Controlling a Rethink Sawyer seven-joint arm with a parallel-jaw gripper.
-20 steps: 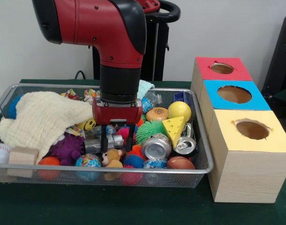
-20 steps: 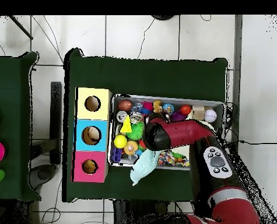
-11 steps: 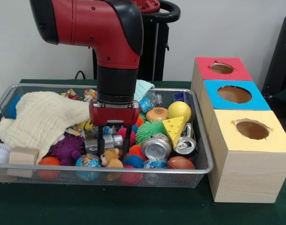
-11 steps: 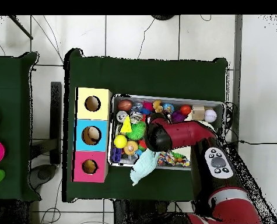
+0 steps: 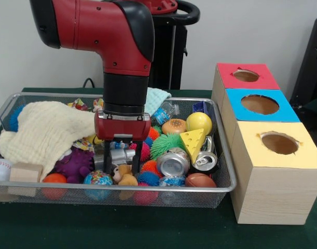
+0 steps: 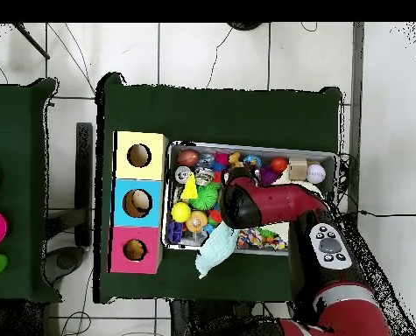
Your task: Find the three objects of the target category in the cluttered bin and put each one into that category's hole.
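A wire bin (image 5: 220, 184) holds a jumble of toys, balls and cans. My gripper (image 5: 122, 158) is down inside it, open, one finger on each side of a small teddy bear. A crushed can (image 5: 173, 162) and another can (image 5: 205, 160) lie to the right of it. A silver can lies on its side just behind the fingers. Three boxes with holes stand beside the bin: red (image 5: 246, 76), blue (image 5: 259, 104) and yellow (image 5: 279, 142). In the overhead view the arm (image 6: 246, 203) hides the gripper.
A cream cloth (image 5: 44, 132) covers the bin's left part. A cheese wedge (image 5: 193, 141), yellow ball (image 5: 199, 122), green spiky ball (image 5: 166, 143) and football (image 5: 200, 180) crowd the right. A wooden block (image 5: 26, 172) and baseball (image 5: 0, 168) sit front left. A light blue cloth (image 6: 214, 249) hangs over the rim.
In the front view the gripper has slid a little to the left and slightly lower, staying open among the clutter. Nothing has been lifted.
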